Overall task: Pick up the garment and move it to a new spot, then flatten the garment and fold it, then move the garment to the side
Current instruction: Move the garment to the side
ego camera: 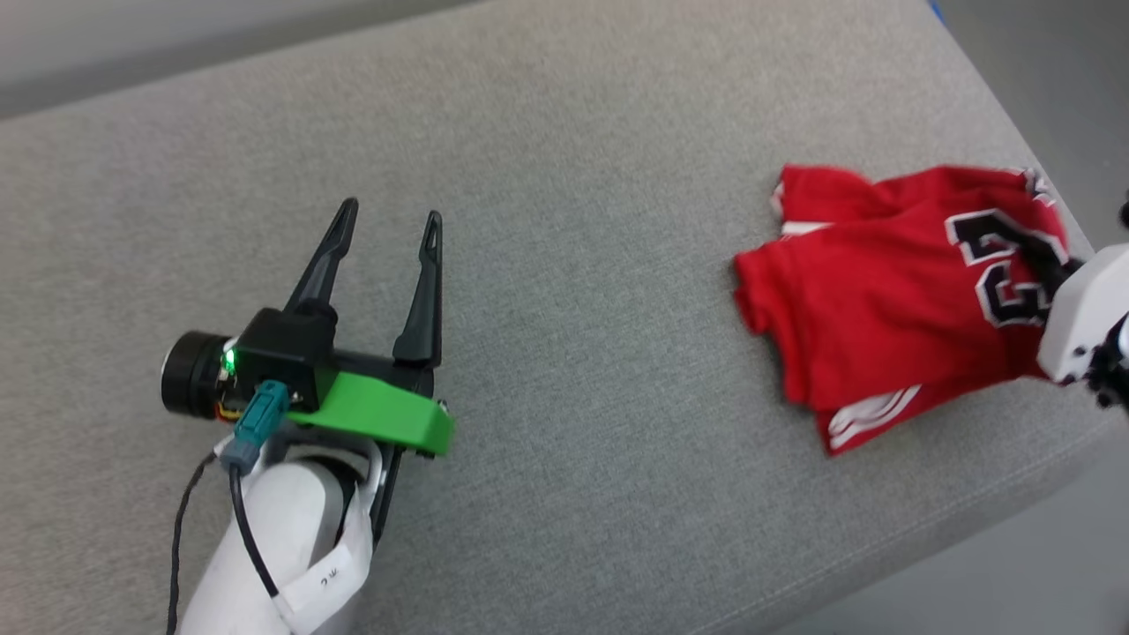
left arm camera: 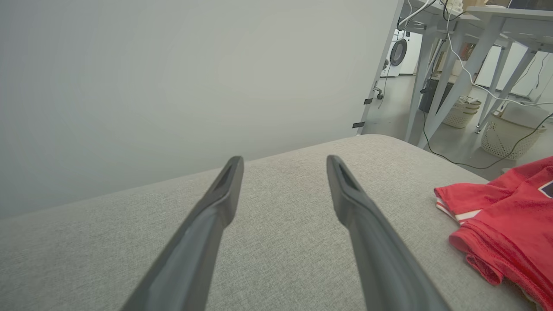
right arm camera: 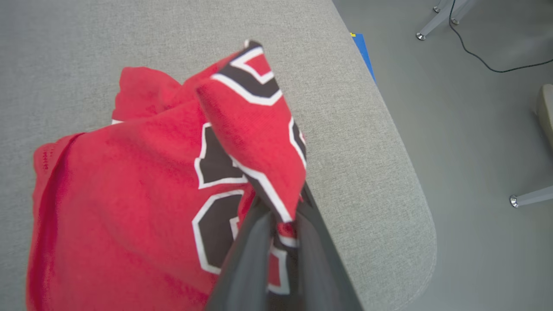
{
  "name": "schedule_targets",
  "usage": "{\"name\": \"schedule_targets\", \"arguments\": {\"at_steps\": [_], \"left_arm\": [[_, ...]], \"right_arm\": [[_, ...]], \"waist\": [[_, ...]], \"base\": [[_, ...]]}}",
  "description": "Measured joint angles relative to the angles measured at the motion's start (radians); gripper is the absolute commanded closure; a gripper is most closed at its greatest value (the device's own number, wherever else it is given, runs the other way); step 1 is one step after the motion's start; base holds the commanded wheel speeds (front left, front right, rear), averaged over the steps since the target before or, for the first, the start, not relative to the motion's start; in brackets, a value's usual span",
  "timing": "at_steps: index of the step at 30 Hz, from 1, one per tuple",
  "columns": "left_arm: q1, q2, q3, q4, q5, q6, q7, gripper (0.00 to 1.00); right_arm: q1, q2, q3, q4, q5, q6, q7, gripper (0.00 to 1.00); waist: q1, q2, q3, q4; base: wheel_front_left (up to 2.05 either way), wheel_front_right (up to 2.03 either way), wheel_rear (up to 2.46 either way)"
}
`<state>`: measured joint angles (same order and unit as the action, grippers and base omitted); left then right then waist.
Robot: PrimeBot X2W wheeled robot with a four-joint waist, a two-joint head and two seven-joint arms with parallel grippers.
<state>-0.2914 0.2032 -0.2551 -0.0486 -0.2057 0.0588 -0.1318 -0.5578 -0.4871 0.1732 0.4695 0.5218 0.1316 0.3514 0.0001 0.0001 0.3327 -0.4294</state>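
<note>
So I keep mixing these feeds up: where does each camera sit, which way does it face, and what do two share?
Head view: on the head, looking down at the cushion; shows the open left gripper, pale forearm, and the right wrist by the garment.
Left wrist view: on that wrist, looking along its spread fingers across the cushion toward a wall.
Right wrist view: on that wrist, looking down past the right gripper, shut on the garment.
Shared: all show garment and cushion.

The left end effector [ego camera: 392, 212] hovers, jaws spread wide, well apart from the garment [ego camera: 882, 291]; the right end effector [right arm camera: 281, 214] pinches its fabric.
</note>
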Motion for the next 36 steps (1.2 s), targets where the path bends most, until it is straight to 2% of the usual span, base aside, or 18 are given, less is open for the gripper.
{"name": "schedule_targets", "arguments": {"at_steps": [7,13,22,23,24,25,26,30,36], "left_arm": [[-0.074,0.023,-0.031,-0.058,0.040,-0.011,0.048,0.00],[-0.149,0.026,-0.059,-0.106,0.060,-0.021,0.074,0.00],[-0.203,0.029,-0.074,-0.128,0.076,-0.029,0.093,0.00],[-0.205,0.029,-0.077,-0.128,0.076,-0.029,0.093,0.00],[-0.207,0.029,-0.077,-0.128,0.076,-0.029,0.093,0.00],[-0.207,0.029,-0.078,-0.126,0.076,-0.029,0.093,0.00],[-0.207,0.029,-0.078,-0.125,0.076,-0.029,0.092,0.00],[-0.207,0.029,-0.079,-0.112,0.075,-0.028,0.080,0.00],[-0.201,0.019,-0.082,-0.077,0.057,-0.024,0.038,0.00]], "right_arm": [[-0.190,-0.054,-0.030,0.235,-0.054,0.000,-0.134,1.00],[-0.324,-0.118,-0.090,0.405,-0.082,0.000,-0.250,1.00],[-0.414,-0.109,-0.109,0.599,-0.113,0.000,-0.392,1.00],[-0.420,-0.110,-0.117,0.628,-0.125,0.000,-0.413,0.89],[-0.426,-0.110,-0.126,0.652,-0.129,0.000,-0.424,0.63],[-0.431,-0.111,-0.134,0.678,-0.138,0.000,-0.443,0.44],[-0.437,-0.111,-0.142,0.701,-0.150,0.000,-0.466,0.00],[-0.456,-0.111,-0.178,0.771,-0.198,0.000,-0.543,0.00],[-0.453,-0.145,-0.253,0.797,-0.249,0.000,-0.600,0.00]], "waist": [[0.0001,0.0000,0.131,-0.019],[0.0001,0.0000,0.228,-0.009],[0.0001,0.0000,0.336,0.033],[0.0001,0.0000,0.344,0.039],[0.0001,0.0000,0.349,0.045],[0.0001,0.0000,0.354,0.051],[0.0001,0.0000,0.358,0.057],[0.0001,0.0000,0.354,0.071],[0.0000,-0.0001,0.307,0.083]], "base": [[0.00,0.00,0.00],[0.00,0.00,0.00],[0.00,0.00,0.00],[0.00,0.00,0.00],[0.00,0.00,0.00],[0.00,0.00,0.00],[0.00,0.00,0.00],[0.00,0.00,0.00],[0.00,0.00,0.00]]}}
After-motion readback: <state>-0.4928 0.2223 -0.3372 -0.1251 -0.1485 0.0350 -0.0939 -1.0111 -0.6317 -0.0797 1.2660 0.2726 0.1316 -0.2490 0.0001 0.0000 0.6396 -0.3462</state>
